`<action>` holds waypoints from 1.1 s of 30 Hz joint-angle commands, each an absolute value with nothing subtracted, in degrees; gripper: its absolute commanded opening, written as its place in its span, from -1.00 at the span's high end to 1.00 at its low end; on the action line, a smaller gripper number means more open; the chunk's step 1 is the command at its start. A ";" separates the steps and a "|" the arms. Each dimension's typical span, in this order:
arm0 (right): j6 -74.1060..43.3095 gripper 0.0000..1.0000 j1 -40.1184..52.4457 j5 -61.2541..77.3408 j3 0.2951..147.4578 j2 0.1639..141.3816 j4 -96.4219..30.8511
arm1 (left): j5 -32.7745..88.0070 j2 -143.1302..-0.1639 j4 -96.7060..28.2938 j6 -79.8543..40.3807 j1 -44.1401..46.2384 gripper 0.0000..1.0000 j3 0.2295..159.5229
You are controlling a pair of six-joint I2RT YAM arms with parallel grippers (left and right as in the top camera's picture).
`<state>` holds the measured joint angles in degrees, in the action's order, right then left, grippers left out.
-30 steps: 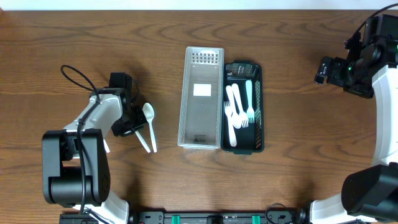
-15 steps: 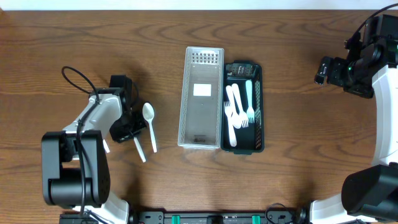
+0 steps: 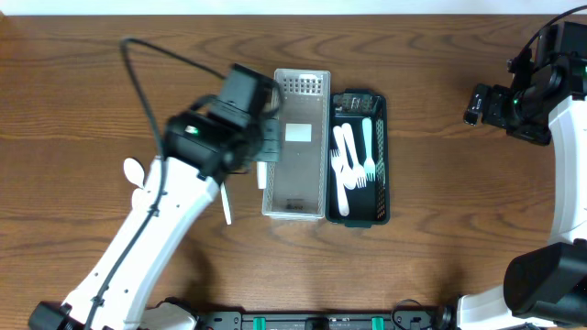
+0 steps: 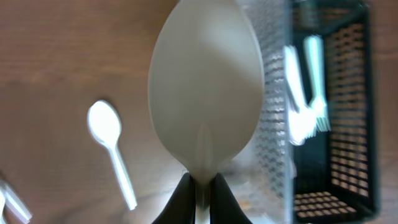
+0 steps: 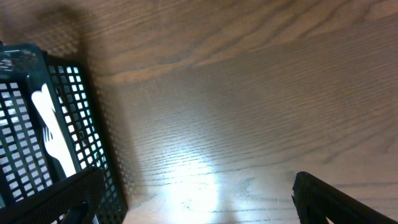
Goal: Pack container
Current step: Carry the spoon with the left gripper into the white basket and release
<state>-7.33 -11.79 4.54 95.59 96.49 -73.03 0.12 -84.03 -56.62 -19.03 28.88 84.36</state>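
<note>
Spoon (image 4: pixel 205 87) now aloft beside clear tray (image 3: pixel 295 188)

There were two containers, one clear tray (image 3: pixel 295 179) and one dark basket (image 3: pixel 382 156); at least three white utensils (image 3: pixel 367 145) in it; at least two spoons (image 4: pixel 205 93) outside.

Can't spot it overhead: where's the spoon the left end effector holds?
Centre of the left wrist view: the spoon is pinched by its handle in the left end effector, left of the clear tray.
</note>
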 commanded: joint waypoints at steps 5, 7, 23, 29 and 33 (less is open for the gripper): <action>-6.76 -0.99 -11.99 4.78 95.39 96.71 -73.10 | -1.85 -95.77 -52.95 -16.56 32.71 0.88 84.33; -6.76 -0.98 -11.99 4.80 95.39 96.71 -73.10 | -0.75 -99.53 -52.47 -16.51 32.71 0.88 84.33; -6.76 -0.98 -11.99 4.80 95.39 96.71 -73.10 | 0.64 -105.71 -51.99 -13.63 32.86 -0.06 84.38; -6.76 -0.98 -11.99 4.78 95.39 96.71 -73.25 | -3.20 -93.80 -53.19 -12.05 31.46 -0.09 84.47; -6.76 -0.98 -11.99 4.78 95.37 96.71 -73.25 | -5.28 -85.25 -55.27 -13.19 25.76 -0.25 84.47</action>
